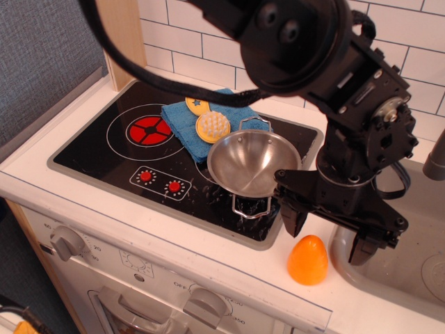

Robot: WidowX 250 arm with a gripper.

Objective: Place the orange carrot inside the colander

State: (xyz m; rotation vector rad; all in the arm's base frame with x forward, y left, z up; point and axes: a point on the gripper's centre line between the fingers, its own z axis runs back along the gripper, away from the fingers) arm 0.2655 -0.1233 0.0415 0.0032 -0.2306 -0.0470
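Observation:
The orange carrot [308,260] is a small glossy egg-like toy on the white counter near the front edge, right of the stove. The colander [254,164] is a shiny steel bowl with wire loop handles, sitting empty on the stove's right side. My gripper [327,236] is open, fingers pointing down. One fingertip [291,223] is left of and above the carrot, the other [361,249] is to its right over the sink's edge. The fingers straddle the carrot from just above without touching it.
A grey sink basin [396,240] lies to the right. A blue cloth [208,118] with a yellow bristled brush [211,126] lies on the black stovetop [125,156] behind the colander. White tiled wall stands behind. Oven knobs sit below the counter's front edge.

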